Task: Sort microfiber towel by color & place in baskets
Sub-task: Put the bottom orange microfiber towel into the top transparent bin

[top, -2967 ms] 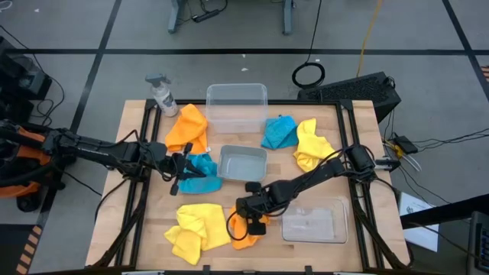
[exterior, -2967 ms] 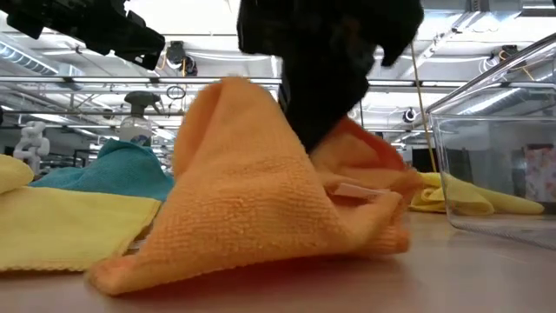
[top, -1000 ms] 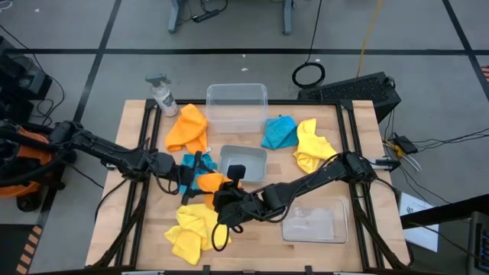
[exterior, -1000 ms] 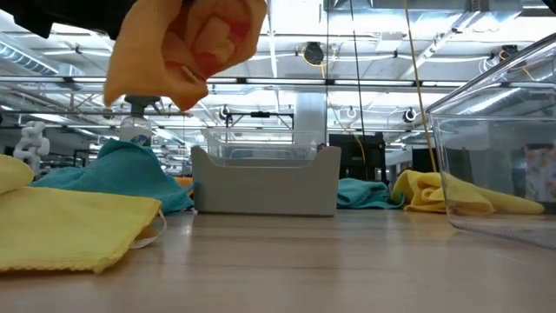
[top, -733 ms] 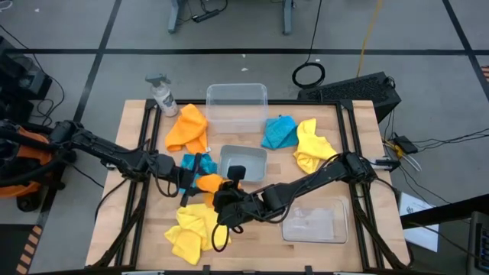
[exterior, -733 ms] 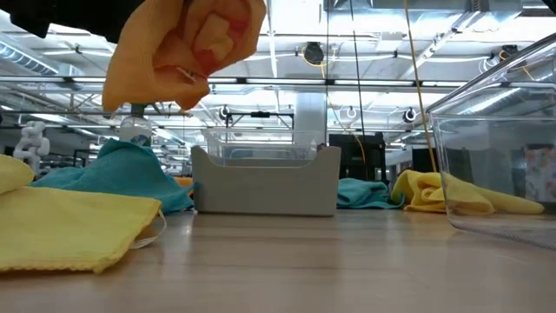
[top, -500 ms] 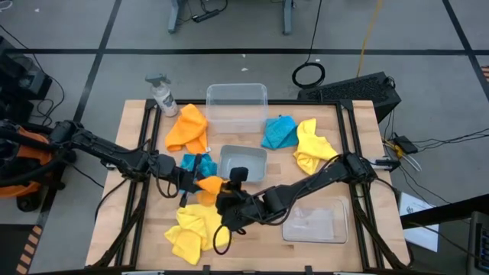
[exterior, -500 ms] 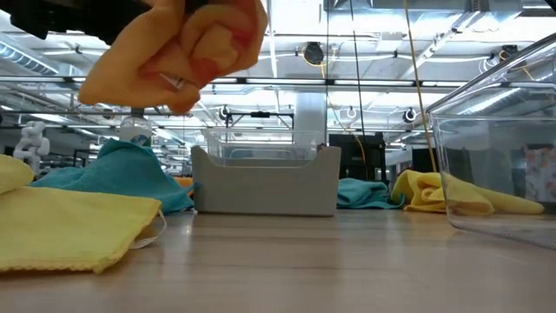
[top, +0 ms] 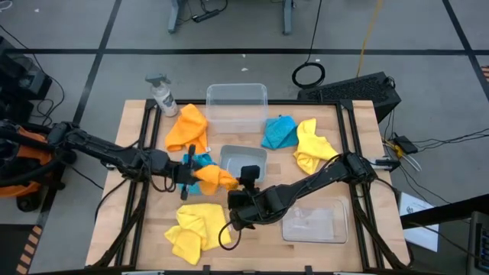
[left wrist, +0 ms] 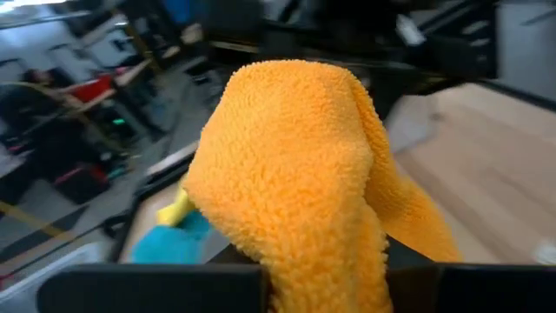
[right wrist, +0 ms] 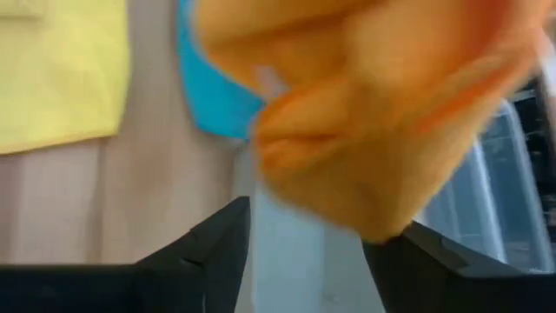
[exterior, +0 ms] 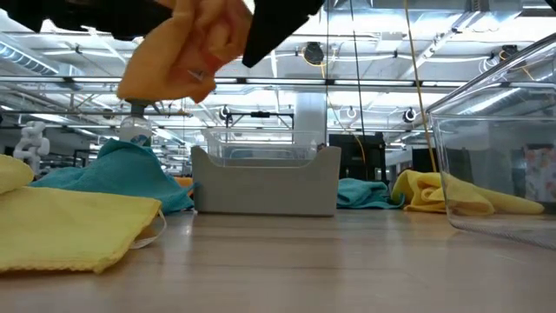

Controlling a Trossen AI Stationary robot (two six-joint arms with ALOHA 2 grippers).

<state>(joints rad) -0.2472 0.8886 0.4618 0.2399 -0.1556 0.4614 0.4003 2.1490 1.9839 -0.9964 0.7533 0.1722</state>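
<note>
My left gripper [top: 191, 173] is shut on an orange towel [top: 215, 178], which is held above the table just left of the small greyish basket [top: 243, 162]. The towel also shows in the low view [exterior: 191, 48]. My right gripper [top: 231, 200] is open, with its fingers [right wrist: 217, 248] just short of the towel [right wrist: 373, 113]. The other orange towel [top: 187, 128] lies at the far left. One turquoise towel [top: 202, 161] lies under the held one and the other [top: 280, 131] at the far right. Yellow towels lie at the near left [top: 195, 229] and at the right [top: 312, 145]. My left gripper pinches a bunched fold of the orange towel [left wrist: 321, 252] between its two fingers; how many layers I cannot tell. The fingers come in level from the table's left. The towel is lifted clear of the table, rumpled in a lump beyond the fingers, with one flap hanging down.
A large see-through basket [top: 237, 103] stands at the far middle and another [top: 315, 221] at the near right. A spray bottle [top: 162, 95] stands at the far left corner. Black frame rails run along the table's left and right sides.
My right gripper has risen and moved toward the table's far side. The orange towel has been lifted off the table, is now held in my left gripper and has shifted a little toward the small basket.
</note>
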